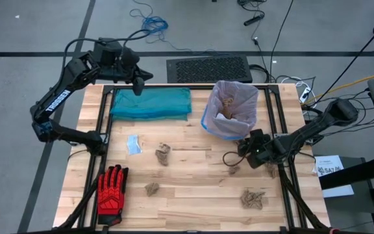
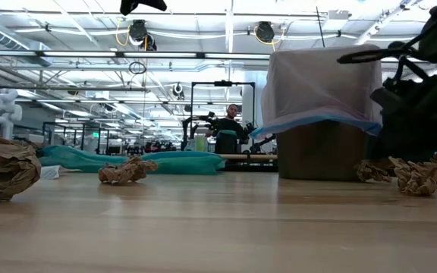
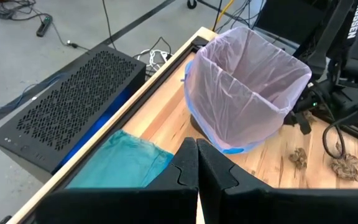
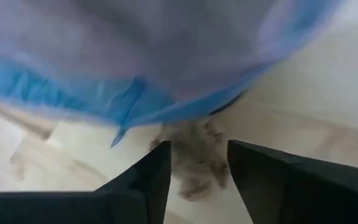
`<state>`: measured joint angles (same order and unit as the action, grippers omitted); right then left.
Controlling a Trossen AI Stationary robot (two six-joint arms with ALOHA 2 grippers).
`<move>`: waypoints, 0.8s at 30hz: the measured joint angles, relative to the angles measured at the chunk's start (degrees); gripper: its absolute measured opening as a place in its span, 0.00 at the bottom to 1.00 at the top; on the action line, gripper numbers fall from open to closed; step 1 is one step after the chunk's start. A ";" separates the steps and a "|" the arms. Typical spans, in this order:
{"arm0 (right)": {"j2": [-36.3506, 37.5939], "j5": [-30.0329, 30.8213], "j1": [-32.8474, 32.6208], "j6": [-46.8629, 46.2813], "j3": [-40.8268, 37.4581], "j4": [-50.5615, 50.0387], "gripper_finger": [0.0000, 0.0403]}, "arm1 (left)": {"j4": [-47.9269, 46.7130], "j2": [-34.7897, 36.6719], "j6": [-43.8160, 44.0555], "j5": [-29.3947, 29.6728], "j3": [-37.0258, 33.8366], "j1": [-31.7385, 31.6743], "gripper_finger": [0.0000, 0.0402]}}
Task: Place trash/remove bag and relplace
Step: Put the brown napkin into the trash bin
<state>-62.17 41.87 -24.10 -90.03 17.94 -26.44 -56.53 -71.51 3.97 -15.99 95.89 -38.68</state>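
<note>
A bin (image 1: 229,112) lined with the pale pink bag (image 3: 244,74) stands at the table's far right, with paper wads (image 1: 227,103) inside it. More tan wads (image 1: 163,154) lie scattered on the wood, along with a white scrap (image 1: 133,144). My right gripper (image 4: 197,149) is low at the bin's near side and open. Its fingers stand on either side of one wad (image 4: 194,165) without plainly touching it. My left gripper (image 3: 197,163) is shut and hovers above the far edge, over the teal bag (image 1: 151,103).
A red-and-black glove (image 1: 111,190) lies at the near left corner. The folded teal bag covers the far left of the table. Other wads lie at the near right (image 1: 252,198) and near middle (image 1: 152,188). A black perforated box (image 3: 67,109) sits beyond the far edge.
</note>
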 joint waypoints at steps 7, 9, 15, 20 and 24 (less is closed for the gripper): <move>0.00 -4.38 1.71 8.50 -2.01 12.16 0.03 | -0.06 0.76 0.13 0.00 0.01 0.00 0.00; 0.00 -5.20 1.65 9.17 -1.16 12.90 0.02 | -0.02 0.86 0.13 0.00 0.01 0.00 0.00; -0.02 -9.00 1.47 15.89 5.00 16.09 0.00 | 0.09 1.25 0.11 0.00 0.01 0.00 0.00; 0.00 -10.97 1.47 26.03 15.35 16.44 0.00 | 0.31 2.06 -0.28 0.00 0.03 0.00 0.00; 0.00 -13.22 1.47 33.36 24.23 16.48 0.00 | 0.57 2.64 -0.33 -0.01 0.03 0.01 0.00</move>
<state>-62.17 28.64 -22.63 -56.67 42.17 -9.96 -55.96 -68.87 3.64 -16.00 95.92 -38.67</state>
